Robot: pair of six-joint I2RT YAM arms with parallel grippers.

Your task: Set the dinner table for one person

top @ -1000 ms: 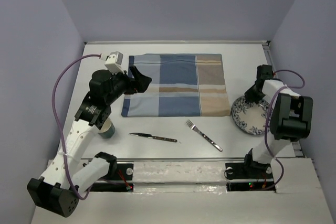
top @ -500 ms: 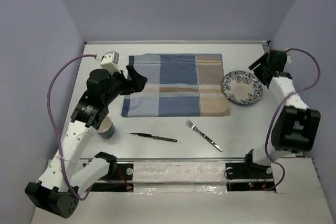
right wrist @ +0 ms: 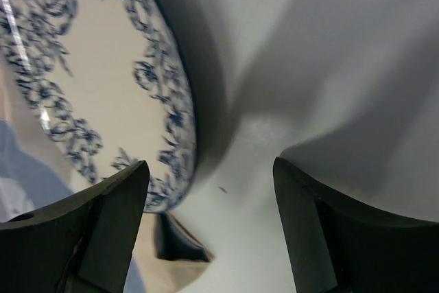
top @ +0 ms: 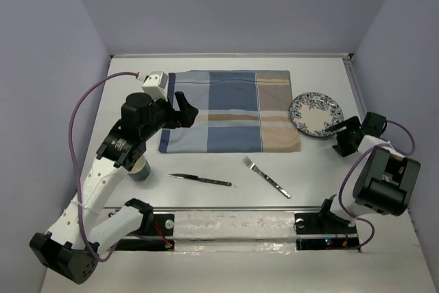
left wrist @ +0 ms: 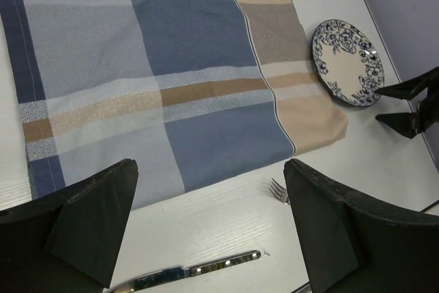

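1. Taking the rim of the round, blue-flowered white ceramic plate [top: 315,115] looks like the step in hand. The right gripper [top: 333,139] sits low beside the plate's near-right edge with its jaws spread and nothing between them.
2. The rim is thin and glazed, so I judge it slippery. One finger should slide under the lip and one over it, closing squarely before any lift.
3. The plate rests on the dinner table [top: 206,162], a broad, matte white-grey top. Its left edge is at or just over the right hem of the blue-and-tan plaid cloth mat [top: 230,110], and I cannot tell which.
4. The soft cloth could bunch if the plate is dragged, so carrying it clear and setting it down flat seems safer.
5. The left gripper [left wrist: 211,169] hangs wide open and empty over the mat's left part.
6. A slim, shiny steel fork [top: 266,176] and a long steel table knife [top: 199,180] lie on bare table near the mat's front edge. A small teal cup [top: 140,168] stands partly hidden under the left arm.
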